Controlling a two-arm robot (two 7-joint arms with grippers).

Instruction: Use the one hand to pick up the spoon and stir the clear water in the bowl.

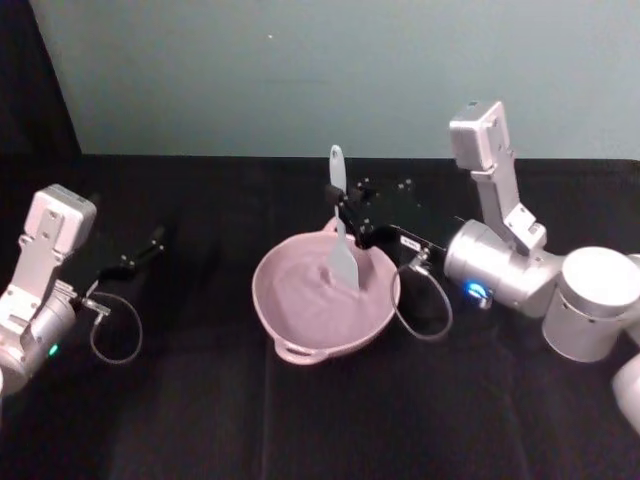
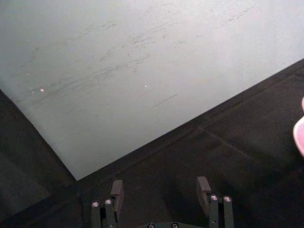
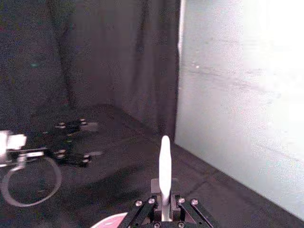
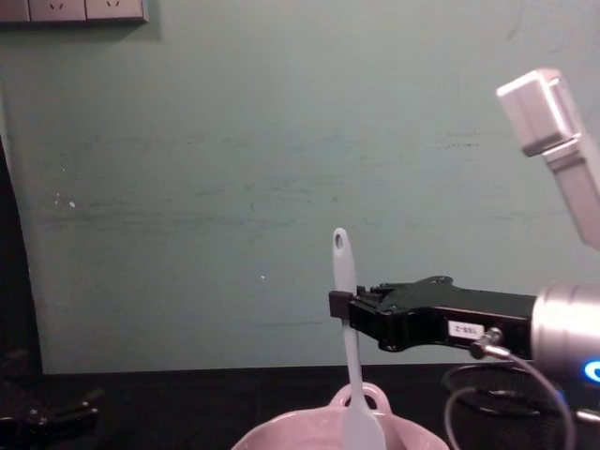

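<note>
While the right gripper [image 1: 347, 215], jaws clamped on the spoon [image 1: 345, 262], holds it upright in the bowl [image 1: 262, 300], I judge stirring underway; next, gentle circles. Left gripper [image 2: 159, 186] idles left, jaws apart.

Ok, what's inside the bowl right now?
The spoon stands head-down in the bowl, held upright by the right claw. No water can be made out, and the head covers a patch of the far wall. The left claw sits idle, far left.
</note>
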